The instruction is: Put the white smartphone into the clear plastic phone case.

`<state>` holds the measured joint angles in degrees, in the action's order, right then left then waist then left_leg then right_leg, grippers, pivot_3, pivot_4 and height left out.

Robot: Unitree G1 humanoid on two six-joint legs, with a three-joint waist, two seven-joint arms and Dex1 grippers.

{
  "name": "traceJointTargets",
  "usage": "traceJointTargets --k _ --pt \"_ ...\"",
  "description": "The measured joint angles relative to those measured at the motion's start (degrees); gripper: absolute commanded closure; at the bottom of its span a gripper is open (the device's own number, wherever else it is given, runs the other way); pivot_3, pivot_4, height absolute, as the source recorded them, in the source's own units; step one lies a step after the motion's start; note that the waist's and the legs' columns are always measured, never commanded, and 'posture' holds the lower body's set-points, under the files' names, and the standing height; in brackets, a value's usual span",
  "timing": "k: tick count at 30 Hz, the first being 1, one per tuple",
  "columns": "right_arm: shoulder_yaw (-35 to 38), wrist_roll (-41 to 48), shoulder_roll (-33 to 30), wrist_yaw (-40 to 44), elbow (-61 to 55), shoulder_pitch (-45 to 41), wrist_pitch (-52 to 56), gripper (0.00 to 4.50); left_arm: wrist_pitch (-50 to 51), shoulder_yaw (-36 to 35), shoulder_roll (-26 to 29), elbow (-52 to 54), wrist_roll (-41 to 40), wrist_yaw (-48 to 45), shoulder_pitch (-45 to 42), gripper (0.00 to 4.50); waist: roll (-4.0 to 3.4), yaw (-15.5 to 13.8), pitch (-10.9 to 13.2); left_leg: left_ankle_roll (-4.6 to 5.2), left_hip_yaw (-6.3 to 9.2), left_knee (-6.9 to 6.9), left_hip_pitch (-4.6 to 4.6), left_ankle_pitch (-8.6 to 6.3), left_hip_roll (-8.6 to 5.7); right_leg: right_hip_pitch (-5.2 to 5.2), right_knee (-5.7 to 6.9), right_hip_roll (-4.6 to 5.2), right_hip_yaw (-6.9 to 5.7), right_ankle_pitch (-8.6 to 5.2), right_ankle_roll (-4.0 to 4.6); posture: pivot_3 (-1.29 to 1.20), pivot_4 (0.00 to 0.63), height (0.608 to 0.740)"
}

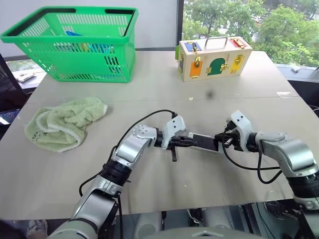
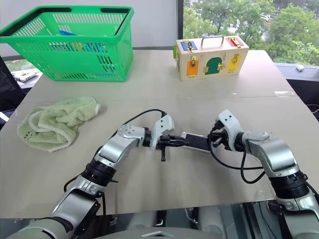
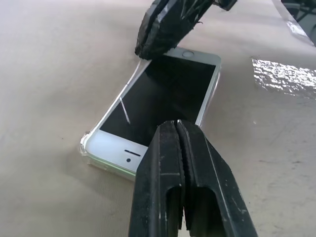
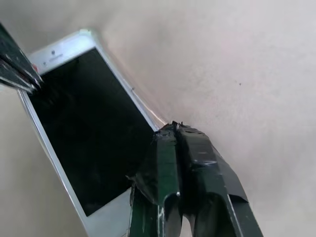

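Both grippers, fingers clenched empty, press on opposite ends of the white smartphone (image 3: 163, 98): left gripper (image 3: 177, 129) at its earpiece end, right gripper (image 4: 177, 129) at the home-button end, apparently seating it into the clear plastic phone case (image 3: 85, 147) beneath.

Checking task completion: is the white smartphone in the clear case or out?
In, or nearly: the clear plastic phone case rims the white smartphone; full seating cannot be told.

The desk (image 1: 164, 184) bears a basket (image 1: 75, 45) at 11 o'clock, towel (image 1: 65, 122) at 9, lock box (image 1: 213, 59) at 1, cased phone (image 1: 204, 142) near centre.
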<state>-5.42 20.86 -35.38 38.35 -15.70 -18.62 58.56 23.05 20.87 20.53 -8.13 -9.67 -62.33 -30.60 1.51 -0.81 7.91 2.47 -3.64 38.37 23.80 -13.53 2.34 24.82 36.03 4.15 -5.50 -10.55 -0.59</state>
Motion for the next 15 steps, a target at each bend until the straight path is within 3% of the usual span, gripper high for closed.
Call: traceJointTargets --k 6,15 --pt "2.86 2.93 -3.8 0.86 -9.15 6.07 0.89 4.5 -0.17 0.08 -0.15 -0.08 0.14 -0.22 -0.18 4.43 -0.44 -0.36 0.32 0.22 0.08 -0.28 0.15 -0.03 -0.14 0.04 -0.16 -0.17 -0.04 -0.13 -0.12 0.0 0.15 0.74" --pt "3.67 6.39 -6.73 1.18 -15.34 8.62 2.56 4.5 -0.16 0.01 -0.14 -0.35 0.51 -0.27 -0.4 4.43 -0.43 -0.19 0.75 0.41 -0.06 -0.1 0.16 -0.24 -0.2 0.04 -0.2 -0.1 -0.11 -0.22 -0.23 0.0 0.15 0.74"
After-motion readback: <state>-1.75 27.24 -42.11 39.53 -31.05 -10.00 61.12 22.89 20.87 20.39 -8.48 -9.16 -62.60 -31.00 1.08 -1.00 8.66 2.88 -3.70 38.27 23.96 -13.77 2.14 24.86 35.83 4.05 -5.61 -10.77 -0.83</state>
